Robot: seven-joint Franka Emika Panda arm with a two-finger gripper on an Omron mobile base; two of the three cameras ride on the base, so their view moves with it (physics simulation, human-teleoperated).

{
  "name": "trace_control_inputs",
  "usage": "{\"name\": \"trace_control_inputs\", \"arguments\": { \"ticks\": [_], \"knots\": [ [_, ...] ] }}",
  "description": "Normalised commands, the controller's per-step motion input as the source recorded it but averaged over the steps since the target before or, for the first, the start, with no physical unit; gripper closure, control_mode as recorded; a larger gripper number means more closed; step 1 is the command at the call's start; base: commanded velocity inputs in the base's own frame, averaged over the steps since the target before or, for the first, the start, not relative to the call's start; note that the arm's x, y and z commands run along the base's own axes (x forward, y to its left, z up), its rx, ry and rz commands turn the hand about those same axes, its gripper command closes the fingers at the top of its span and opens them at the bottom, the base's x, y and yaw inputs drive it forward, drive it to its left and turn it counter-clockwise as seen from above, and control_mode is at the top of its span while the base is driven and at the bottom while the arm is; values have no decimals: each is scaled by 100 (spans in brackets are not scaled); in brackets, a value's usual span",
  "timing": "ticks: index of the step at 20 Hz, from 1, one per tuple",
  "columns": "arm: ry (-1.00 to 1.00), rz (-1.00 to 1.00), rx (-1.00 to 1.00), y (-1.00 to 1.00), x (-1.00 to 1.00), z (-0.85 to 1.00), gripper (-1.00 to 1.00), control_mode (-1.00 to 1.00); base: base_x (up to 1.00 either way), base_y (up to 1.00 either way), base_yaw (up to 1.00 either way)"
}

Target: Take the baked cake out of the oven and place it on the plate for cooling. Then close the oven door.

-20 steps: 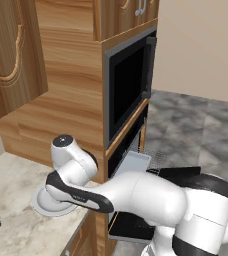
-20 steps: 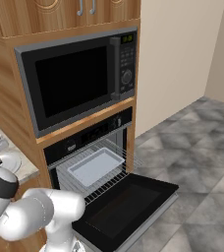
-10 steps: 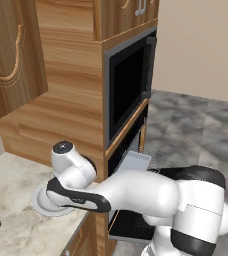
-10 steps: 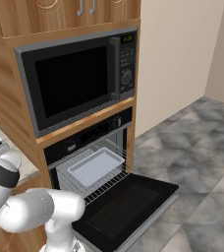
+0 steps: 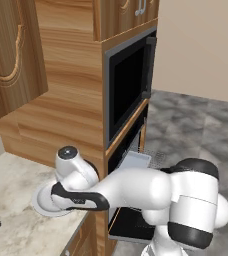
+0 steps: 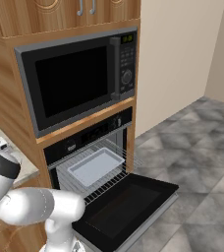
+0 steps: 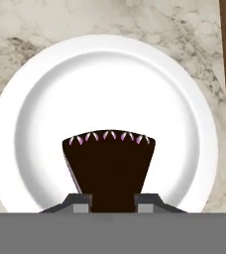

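Oven (image 6: 92, 162) open, oven door (image 6: 126, 206) dropped flat, grey tray (image 6: 95, 166) on rack. Plate (image 7: 30, 149) on marble counter (image 7: 30, 30). Hand (image 7: 113, 202) clamped on cake (image 7: 109, 168) over plate's middle.

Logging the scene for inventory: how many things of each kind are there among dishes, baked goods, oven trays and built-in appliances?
Plates: 1, the plate
Cake slices: 1, the baked cake
Trays: 1, grey tray
Appliances: 2, the oven and microwave
Total: 5
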Motion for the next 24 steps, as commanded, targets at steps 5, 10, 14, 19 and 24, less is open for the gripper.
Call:
{"name": "trace_control_inputs", "arguments": {
  "ticks": [5, 10, 14, 19, 24],
  "knots": [
    [-2, 0, 2, 12, 13, -12, -100, -100, 0, 0, 0],
    [-1, 0, 0, 15, -3, 1, -100, -100, 0, 0, 0],
    [-1, 0, 0, 0, -15, 18, -100, -100, 0, 0, 0],
    [0, -2, 0, 0, -12, 30, -100, -100, 0, 0, 0],
    [-5, -1, 7, -28, -83, 93, -100, -100, 0, 0, 0]
  ]
}}
